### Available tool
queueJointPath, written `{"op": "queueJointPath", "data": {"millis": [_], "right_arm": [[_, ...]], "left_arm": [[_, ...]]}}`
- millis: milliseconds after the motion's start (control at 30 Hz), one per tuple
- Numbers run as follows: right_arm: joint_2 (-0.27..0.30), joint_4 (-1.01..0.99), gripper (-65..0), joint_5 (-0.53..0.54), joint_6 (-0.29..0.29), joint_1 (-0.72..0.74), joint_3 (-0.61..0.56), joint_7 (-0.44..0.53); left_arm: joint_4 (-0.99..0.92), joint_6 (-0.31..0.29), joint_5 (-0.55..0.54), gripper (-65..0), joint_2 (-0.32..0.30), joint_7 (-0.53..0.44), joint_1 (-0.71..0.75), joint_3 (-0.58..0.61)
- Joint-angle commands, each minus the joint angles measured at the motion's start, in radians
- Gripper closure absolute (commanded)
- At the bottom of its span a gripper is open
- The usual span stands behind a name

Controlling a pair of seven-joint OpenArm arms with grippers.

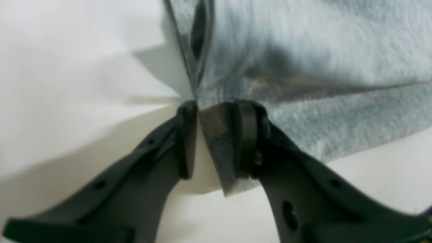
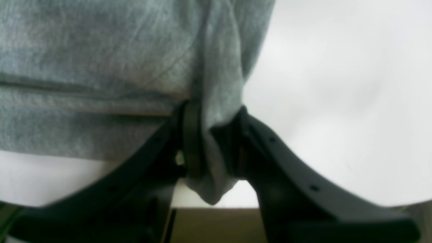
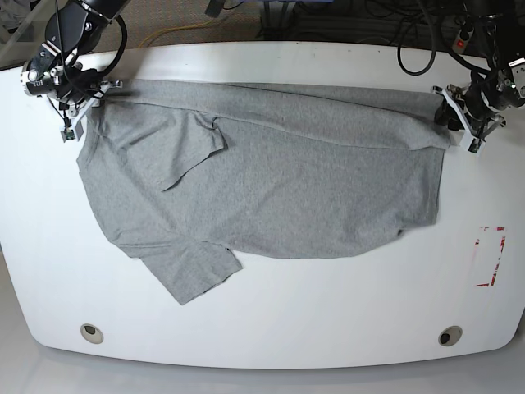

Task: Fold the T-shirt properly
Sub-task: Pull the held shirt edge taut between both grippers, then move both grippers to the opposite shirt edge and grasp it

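T-shirt lies spread on white tabletop, most of it flat, far edge folded over itself along far side of tabletop. One sleeve points to near edge, other sleeve folded onto body. Left gripper at far right corner of shirt, jaws opening around fabric corner. Right gripper at far left corner, jaws pinching bunched fabric. Red marks near right edge of tabletop, apart from shirt. Two round holes near front edge.
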Motion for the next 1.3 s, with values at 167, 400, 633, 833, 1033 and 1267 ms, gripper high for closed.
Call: {"op": "queueJointPath", "data": {"millis": [167, 400, 633, 833, 1033, 1267], "right_arm": [[0.017, 0.105, -16.2, 0.002, -0.001, -0.044, 0.002, 0.005], [0.014, 0.210, -43.3, 0.004, -0.001, -0.047, 0.005, 0.005], [0.015, 0.226, -53.4, 0.131, -0.001, -0.004, -0.003, 0.001], [0.015, 0.150, -53.3, 0.130, -0.001, 0.077, -0.126, -0.022], [0.014, 0.021, -53.3, 0.061, -0.001, 0.217, -0.166, 0.018], [0.064, -0.255, -53.3, -0.039, -0.001, 0.453, -0.164, 0.071]], "left_arm": [[0.054, 0.002, 0.033, -26.9, -0.034, 0.044, 0.043, -0.008], [0.153, 0.002, 0.027, -27.4, -0.056, 0.046, 0.089, -0.001], [0.293, 0.002, 0.027, -27.5, -0.056, 0.075, 0.088, -0.005], [0.322, 0.002, 0.027, -27.5, -0.050, 0.086, 0.042, -0.003], [0.316, 0.002, 0.034, -27.5, -0.047, 0.086, -0.046, 0.026], [0.301, 0.002, 0.034, -44.0, -0.053, 0.158, -0.142, 0.115]]}}
